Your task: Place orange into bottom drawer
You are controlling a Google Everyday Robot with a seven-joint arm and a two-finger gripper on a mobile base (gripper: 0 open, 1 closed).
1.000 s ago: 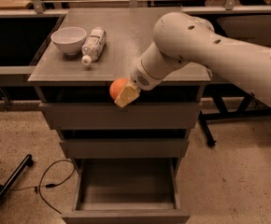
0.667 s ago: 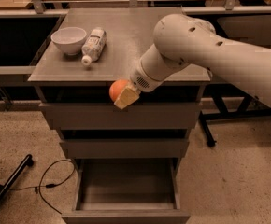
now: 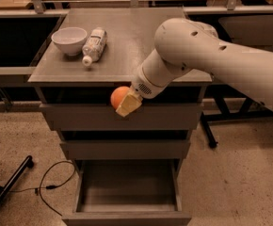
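Camera view: gripper (image 3: 123,103) clamped on the orange (image 3: 118,96), so the pickup looks done. Orange hangs well above the bottom drawer (image 3: 127,187), roughly over its left-centre. Bottom drawer is already pulled open, orange not yet inside. Left, by my read: lower into the bottom drawer, release. Bowl (image 3: 69,39) and bottle (image 3: 94,43) sit higher above the bottom drawer, up-left.
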